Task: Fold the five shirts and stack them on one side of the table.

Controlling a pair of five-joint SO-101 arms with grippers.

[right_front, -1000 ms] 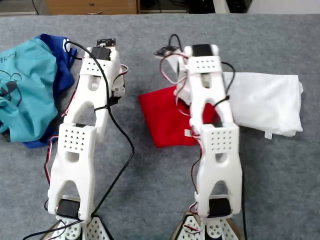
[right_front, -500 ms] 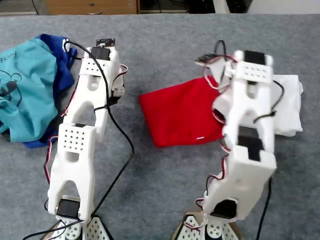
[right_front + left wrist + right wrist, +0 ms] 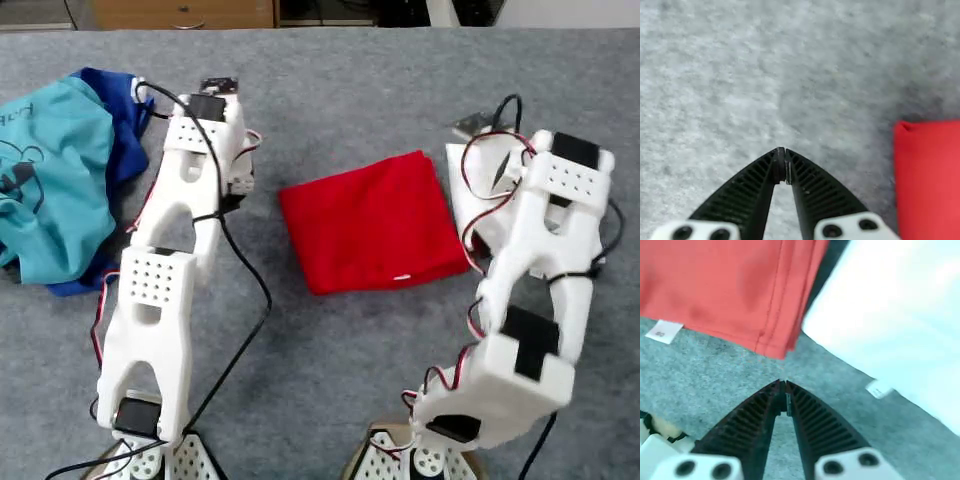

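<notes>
Your left end effector [image 3: 781, 162] is pressed shut on nothing, above the grey table [image 3: 790, 60]. Your right end effector [image 3: 785, 397], likewise shut and empty, hangs just off a corner of the folded red shirt [image 3: 372, 222], beside the white shirt [image 3: 900, 305]. You can count four shirts: one red, one white, one teal [image 3: 55, 180] and one blue [image 3: 112, 95], the teal heaped on the blue near the left arm. The red shirt lies flat mid-table, its long axis running from arm to arm, slightly tilted.
</notes>
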